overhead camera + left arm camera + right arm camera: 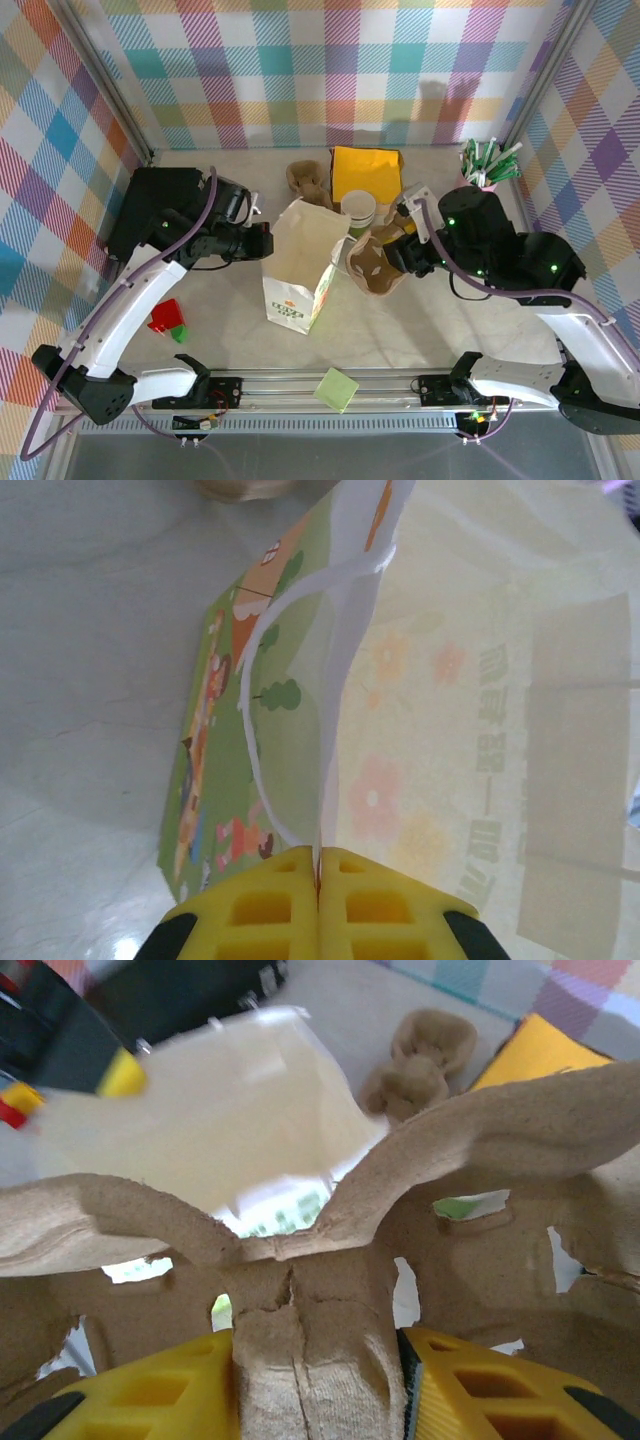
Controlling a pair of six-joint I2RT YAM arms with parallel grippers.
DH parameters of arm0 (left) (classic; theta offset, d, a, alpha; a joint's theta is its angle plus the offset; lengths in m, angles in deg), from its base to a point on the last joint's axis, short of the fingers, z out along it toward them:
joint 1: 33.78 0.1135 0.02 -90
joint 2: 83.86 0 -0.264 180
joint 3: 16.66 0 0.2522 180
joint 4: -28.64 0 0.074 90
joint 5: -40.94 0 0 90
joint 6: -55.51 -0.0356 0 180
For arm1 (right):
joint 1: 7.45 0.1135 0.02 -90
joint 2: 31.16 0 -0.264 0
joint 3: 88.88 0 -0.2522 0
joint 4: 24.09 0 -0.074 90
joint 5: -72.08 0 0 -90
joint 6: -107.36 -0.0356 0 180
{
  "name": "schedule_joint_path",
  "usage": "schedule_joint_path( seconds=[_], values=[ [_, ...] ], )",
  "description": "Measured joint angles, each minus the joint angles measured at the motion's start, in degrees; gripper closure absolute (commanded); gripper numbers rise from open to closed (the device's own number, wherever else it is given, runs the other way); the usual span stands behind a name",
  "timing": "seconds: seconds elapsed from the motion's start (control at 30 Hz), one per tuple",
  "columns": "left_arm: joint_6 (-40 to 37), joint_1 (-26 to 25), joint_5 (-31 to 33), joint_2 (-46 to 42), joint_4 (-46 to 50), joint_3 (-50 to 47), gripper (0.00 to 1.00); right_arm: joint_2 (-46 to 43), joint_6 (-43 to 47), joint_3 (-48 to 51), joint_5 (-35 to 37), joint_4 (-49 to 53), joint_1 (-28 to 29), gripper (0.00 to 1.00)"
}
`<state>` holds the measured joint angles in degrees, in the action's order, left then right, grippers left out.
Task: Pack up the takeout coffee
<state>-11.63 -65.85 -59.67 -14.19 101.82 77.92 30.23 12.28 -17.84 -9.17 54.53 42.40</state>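
The takeout coffee, a cream-rimmed paper cup with green low on its side, stands just behind the white paper bag. It stands on the table, clear of a brown pulp cup carrier held up in the air. My right gripper is part open on that carrier's centre ridge, which fills the gap of my right gripper, and holds it beside the bag's open mouth. My left gripper is shut on the bag's rim, with the thin paper edge running into my left gripper.
A second pulp carrier and a yellow flat pack lie at the back. A pink cup of green-white sticks stands at the back right. Red and green blocks sit front left, and a green note lies on the front rail.
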Motion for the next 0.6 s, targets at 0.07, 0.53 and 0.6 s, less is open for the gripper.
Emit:
schedule_joint_path(
  seconds=[0.07,0.53,0.6],
  values=[
    [-1.2,-0.7,-0.9,0.0,-0.7,0.0,1.00,1.3,-0.2,-2.9,-2.7,0.0,0.0,0.57],
    [-8.4,-1.6,-5.6,0.0,-4.5,-1.9,1.00,13.7,-3.2,-11.4,-26.9,-0.3,0.0,0.56],
    [-9.0,-1.6,-6.0,0.0,-4.7,-1.9,1.00,15.3,-3.2,-11.4,-28.6,-0.2,0.0,0.55]
  ],
)
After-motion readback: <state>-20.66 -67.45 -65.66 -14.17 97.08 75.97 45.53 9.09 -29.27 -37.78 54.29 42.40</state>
